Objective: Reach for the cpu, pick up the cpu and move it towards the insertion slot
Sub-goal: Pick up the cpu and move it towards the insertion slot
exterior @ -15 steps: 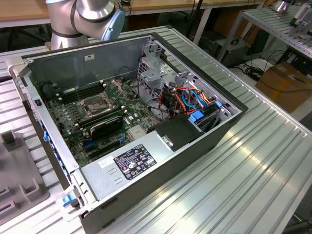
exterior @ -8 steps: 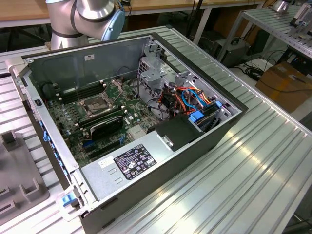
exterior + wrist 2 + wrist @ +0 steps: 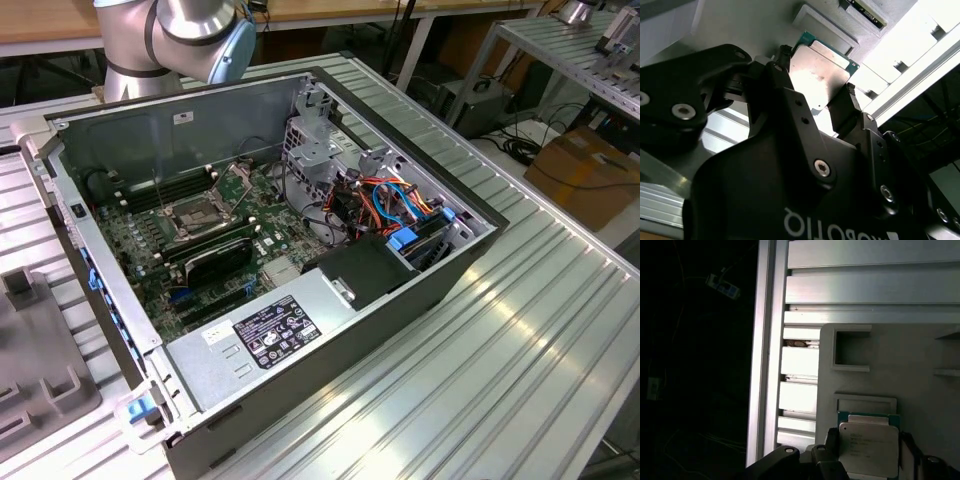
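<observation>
Well, the arm (image 3: 190,30) stands behind the open computer case (image 3: 400,305), its gripper (image 3: 816,75) pinching the cpu (image 3: 869,447) at a grey tray (image 3: 920,355) on the ribbed metal table (image 3: 865,290).

Open computer case (image 3: 180,125) sits on the ribbed metal table (image 3: 520,330), power supply (image 3: 265,335) inside, cardboard box (image 3: 585,170) at the exterior view's right.

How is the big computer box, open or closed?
Open. In the exterior view the computer case has no cover on top, and the motherboard, insertion slot and cables inside all show.
</observation>
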